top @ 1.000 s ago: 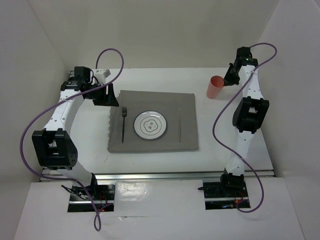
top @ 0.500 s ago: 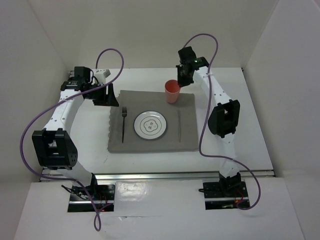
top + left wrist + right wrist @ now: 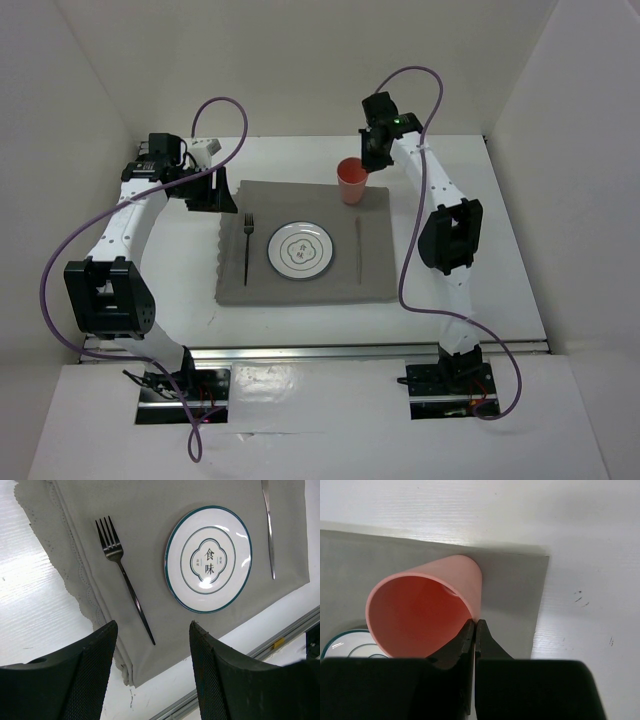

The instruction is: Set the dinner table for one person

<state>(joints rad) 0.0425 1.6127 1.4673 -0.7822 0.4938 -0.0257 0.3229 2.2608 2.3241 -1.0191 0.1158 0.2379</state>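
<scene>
While the right gripper [image 3: 475, 626] is clamped on the rim of the pink cup [image 3: 420, 607], one finger inside the wall and one outside, I read its jaws as closed tight on that thin wall. From my overhead view the cup [image 3: 351, 181] sits over the far right corner of the grey placemat [image 3: 380, 275]. I cannot tell whether its base touches the cloth or hangs just above it.

The left gripper [image 3: 152, 627] is open and holds nothing. Its two dark fingers [image 3: 90, 680] stand apart in the wrist view, with the mat's scalloped left edge showing between them. From overhead it hangs over the far left corner of the mat.

The dinner table [image 3: 290, 160], a plain white top, spreads under everything, and the placemat lies flat at its middle. On the mat a round plate [image 3: 299, 250] with a teal ring sits in the centre. A dark fork [image 3: 247, 248] lies just left of it, tines pointing away from the arm bases, and a slim knife [image 3: 359, 250] lies just right of it. Neither touches the plate.
</scene>
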